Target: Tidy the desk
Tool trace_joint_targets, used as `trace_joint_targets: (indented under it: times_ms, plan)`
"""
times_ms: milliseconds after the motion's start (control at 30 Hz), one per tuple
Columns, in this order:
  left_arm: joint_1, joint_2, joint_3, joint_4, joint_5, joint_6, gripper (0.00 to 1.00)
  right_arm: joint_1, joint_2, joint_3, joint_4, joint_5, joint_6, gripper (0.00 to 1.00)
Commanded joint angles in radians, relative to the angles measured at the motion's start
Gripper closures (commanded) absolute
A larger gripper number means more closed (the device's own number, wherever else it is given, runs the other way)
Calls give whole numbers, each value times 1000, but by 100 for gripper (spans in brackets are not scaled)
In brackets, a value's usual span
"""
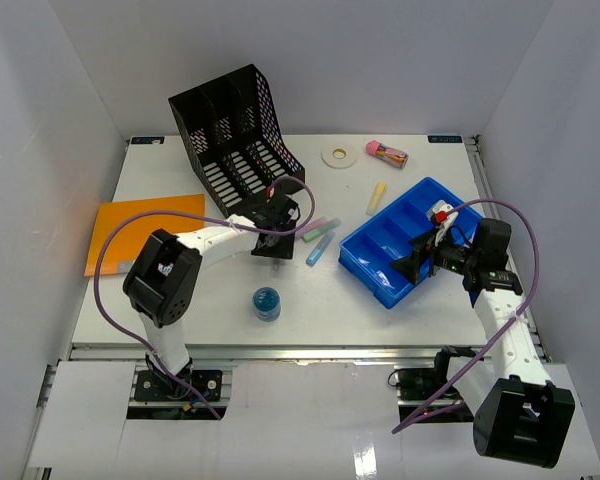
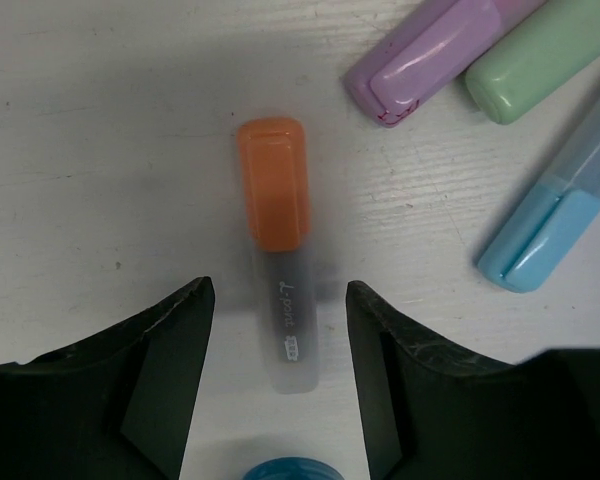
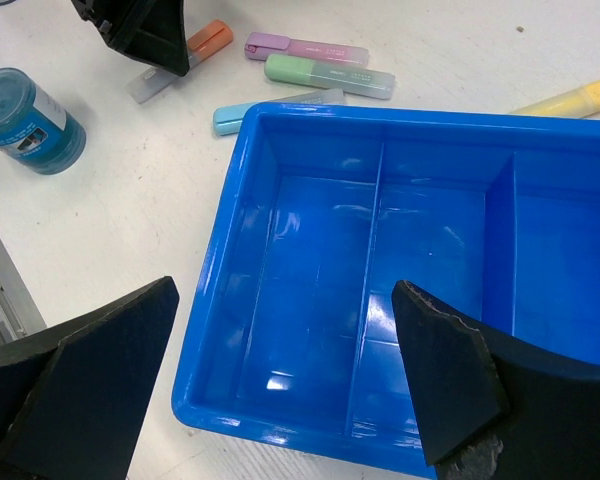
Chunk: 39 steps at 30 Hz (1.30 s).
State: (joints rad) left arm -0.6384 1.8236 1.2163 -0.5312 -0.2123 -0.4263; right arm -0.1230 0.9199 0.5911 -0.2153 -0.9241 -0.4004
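On the white desk, an orange-capped highlighter with a grey barrel lies flat. My left gripper is open and low over it, one finger on each side of the barrel, not touching it. In the top view this gripper hides the highlighter. My right gripper is open and empty, hovering over the near-left end of the empty blue divided tray. The top view shows this gripper above the tray.
Purple, green and light blue highlighters lie right of the orange one. A blue jar stands near the front. A yellow highlighter, tape roll, black file rack and orange folder lie around.
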Motion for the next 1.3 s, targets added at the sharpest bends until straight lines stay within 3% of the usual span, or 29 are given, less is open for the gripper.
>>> trace_joint_targets:
  times_ms: [0,533,833,1000,1133,1267]
  plan:
    - [-4,12,22,-5,-42,5,36,3,-14,25,2,-30,-6,6]
    - [-13,30,-44,41,-17,-12,57,3,-16,25,2,-38,-5,6]
    - [-15,-94,-40,47,-44,14,80,3,-24,24,4,-41,-5,6]
    - [-15,-221,4,48,51,-22,93,3,-29,25,2,-45,-4,6]
    - [-15,-277,-23,140,168,-176,98,3,-30,26,2,-42,-3,6]
    - [-21,-304,-87,349,379,-395,100,2,-34,30,3,-23,2,6]
